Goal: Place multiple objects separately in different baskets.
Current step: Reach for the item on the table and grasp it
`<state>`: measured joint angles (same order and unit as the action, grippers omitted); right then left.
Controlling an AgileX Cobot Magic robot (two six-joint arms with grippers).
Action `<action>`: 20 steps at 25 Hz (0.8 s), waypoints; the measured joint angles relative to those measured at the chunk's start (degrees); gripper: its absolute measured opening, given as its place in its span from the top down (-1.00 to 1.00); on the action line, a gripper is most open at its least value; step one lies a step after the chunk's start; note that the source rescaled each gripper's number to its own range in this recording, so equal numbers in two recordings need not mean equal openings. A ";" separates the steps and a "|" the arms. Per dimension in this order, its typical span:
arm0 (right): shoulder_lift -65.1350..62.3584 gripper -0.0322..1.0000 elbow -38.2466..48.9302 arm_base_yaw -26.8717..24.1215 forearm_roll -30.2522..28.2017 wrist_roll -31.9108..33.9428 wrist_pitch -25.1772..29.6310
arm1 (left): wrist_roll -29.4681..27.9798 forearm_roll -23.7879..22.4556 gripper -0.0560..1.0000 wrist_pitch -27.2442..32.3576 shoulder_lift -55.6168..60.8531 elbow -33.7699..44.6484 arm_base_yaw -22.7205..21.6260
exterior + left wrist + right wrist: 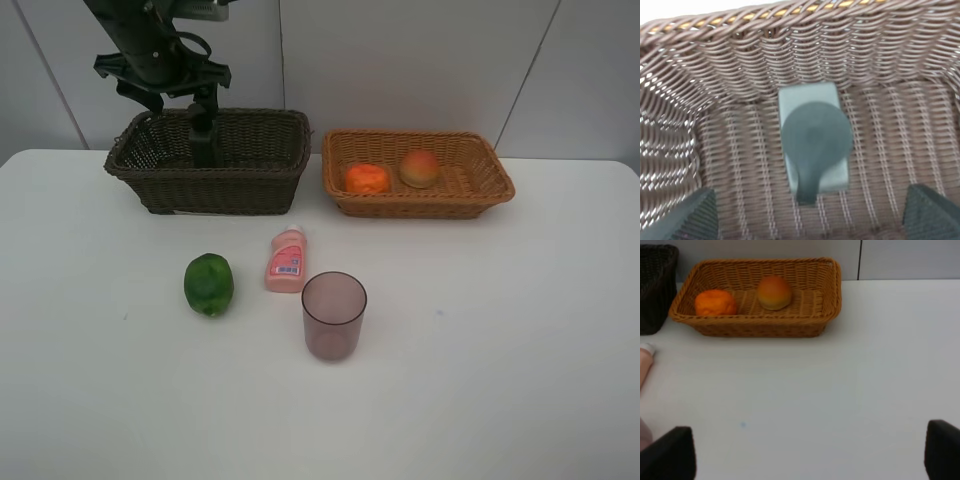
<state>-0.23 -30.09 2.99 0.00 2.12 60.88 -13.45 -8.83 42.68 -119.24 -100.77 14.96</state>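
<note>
Wicker, two baskets: dark basket (230,185) holds one pump bottle (815,145) under left gripper (810,215), jaws apart; tan basket (420,205) holds tangerine (367,178) and peach (419,167). Three loose mid-table: green fruit (209,284), pink bottle (286,260), cup (333,315); bare tabletop (520,380) all around, right gripper (810,450) spread.

A plain white surface (520,380) fills the foreground. Behind it stands a pale grey wall (420,60) of flat panels divided by thin seams. Lighting is even.
</note>
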 joint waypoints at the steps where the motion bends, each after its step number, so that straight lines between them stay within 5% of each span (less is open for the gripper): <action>1: 0.00 -0.94 0.00 0.00 0.00 0.00 0.00 | 0.36 0.05 -0.93 1.29 0.99 0.00 0.13; 9: 0.00 -0.94 0.00 0.00 0.00 0.00 0.00 | 0.72 1.05 -0.93 6.62 5.96 1.83 5.33; 20: 0.00 -0.94 0.00 0.00 0.00 0.00 -0.01 | -4.25 1.36 -0.99 8.26 11.90 15.58 10.90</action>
<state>-0.23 -30.09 2.99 0.00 2.12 60.87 -17.70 -7.47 50.95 -107.34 -85.19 25.86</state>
